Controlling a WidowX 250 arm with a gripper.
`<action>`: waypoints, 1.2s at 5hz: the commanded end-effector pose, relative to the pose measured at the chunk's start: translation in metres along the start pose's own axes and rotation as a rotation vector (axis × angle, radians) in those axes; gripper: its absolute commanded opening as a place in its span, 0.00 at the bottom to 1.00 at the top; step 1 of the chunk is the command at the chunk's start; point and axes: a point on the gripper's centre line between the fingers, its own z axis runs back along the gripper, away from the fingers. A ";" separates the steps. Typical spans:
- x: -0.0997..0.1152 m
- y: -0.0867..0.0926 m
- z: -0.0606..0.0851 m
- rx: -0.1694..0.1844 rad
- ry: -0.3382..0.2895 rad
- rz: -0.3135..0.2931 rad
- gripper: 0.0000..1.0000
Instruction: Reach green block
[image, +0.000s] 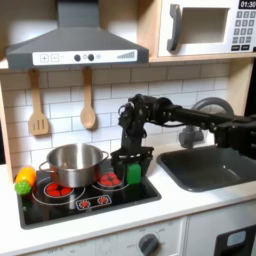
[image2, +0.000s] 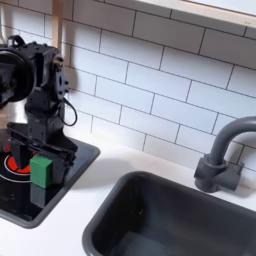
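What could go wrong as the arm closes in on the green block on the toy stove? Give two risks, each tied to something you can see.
1. The green block stands upright between the gripper's open fingers; a slightly off-centre grip could tip it over.
2. The steel pot sits on the neighbouring burner, to the first exterior view's left of the block; a sideways swing of the arm might bump it.

The robot is a matte black jointed arm (image: 190, 115) of boxy segments linked by blocky motor housings, ending in a black gripper (image: 132, 160) with flat plastic fingers (image2: 47, 150); dark cables run alongside.
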 end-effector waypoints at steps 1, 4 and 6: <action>-0.002 -0.002 -0.009 -0.003 0.014 -0.016 1.00; -0.001 0.000 -0.009 0.001 0.007 -0.006 1.00; -0.001 0.000 -0.009 0.001 0.010 -0.006 1.00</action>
